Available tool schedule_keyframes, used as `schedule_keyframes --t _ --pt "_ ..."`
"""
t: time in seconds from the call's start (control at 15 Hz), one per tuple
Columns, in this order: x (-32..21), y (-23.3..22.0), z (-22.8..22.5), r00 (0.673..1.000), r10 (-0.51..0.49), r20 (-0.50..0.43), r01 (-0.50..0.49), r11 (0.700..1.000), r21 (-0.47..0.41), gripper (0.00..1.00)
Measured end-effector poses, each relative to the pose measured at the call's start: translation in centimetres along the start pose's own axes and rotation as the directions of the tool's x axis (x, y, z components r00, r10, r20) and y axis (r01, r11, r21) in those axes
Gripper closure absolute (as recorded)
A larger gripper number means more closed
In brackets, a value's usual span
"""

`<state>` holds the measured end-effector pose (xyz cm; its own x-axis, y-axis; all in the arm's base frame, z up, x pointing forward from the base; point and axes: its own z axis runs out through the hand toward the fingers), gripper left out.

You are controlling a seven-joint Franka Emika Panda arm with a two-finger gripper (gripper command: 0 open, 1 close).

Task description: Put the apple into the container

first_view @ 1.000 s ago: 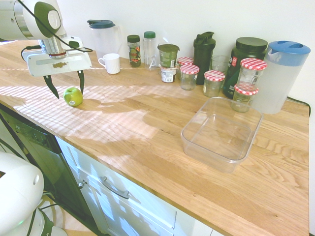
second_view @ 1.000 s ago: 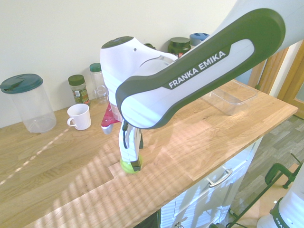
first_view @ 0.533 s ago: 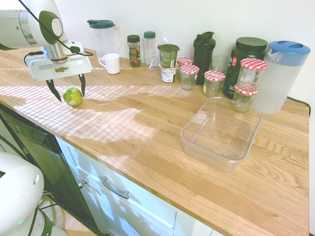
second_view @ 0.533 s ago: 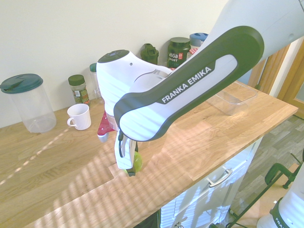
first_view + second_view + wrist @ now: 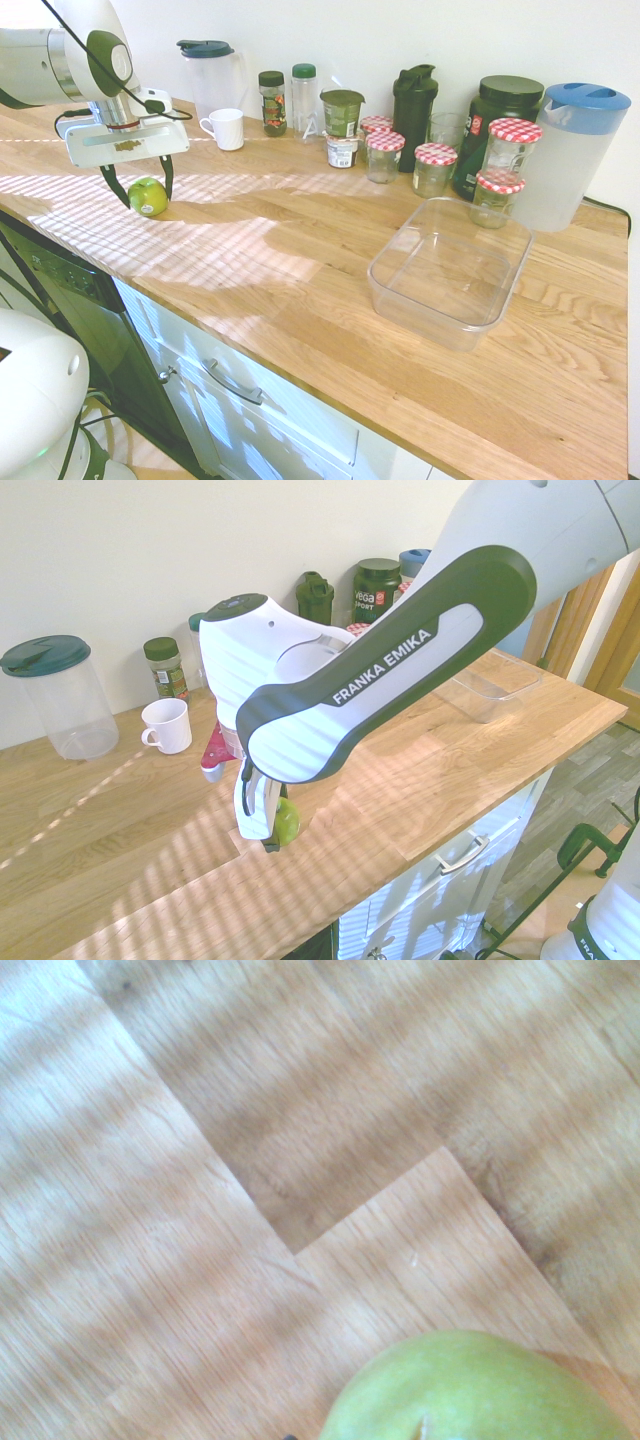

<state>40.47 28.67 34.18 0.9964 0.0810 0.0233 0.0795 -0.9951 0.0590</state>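
Gripper (image 5: 143,200) above wooden countertop (image 5: 300,290), 2 jaws spread around green apple (image 5: 148,197).

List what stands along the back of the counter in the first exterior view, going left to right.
Teal-lidded pitcher, white mug, spice jar, green-capped bottle, green tub, dark green shaker, blue-lidded pitcher.
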Motion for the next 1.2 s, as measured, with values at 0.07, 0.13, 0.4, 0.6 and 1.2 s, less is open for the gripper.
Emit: schedule_keyframes --t 0.07,0.13,0.4,0.6,1.2 --pt "0.0 0.0 0.0 1.000 0.003 -0.001 -0.003 1.000 0.000 1.00" --pt "0.0 0.0 -0.1 1.000 0.007 -0.002 -0.007 1.000 0.000 1.00" --pt "2.4 1.0 -3.2 0.994 0.103 -0.019 -0.103 0.994 0.021 1.00" --pt "5.0 6.4 -10.1 0.965 0.261 -0.028 -0.260 0.965 0.032 1.00" --pt "4.7 41.2 -13.5 0.593 0.805 -0.015 -0.803 0.593 0.064 1.00"
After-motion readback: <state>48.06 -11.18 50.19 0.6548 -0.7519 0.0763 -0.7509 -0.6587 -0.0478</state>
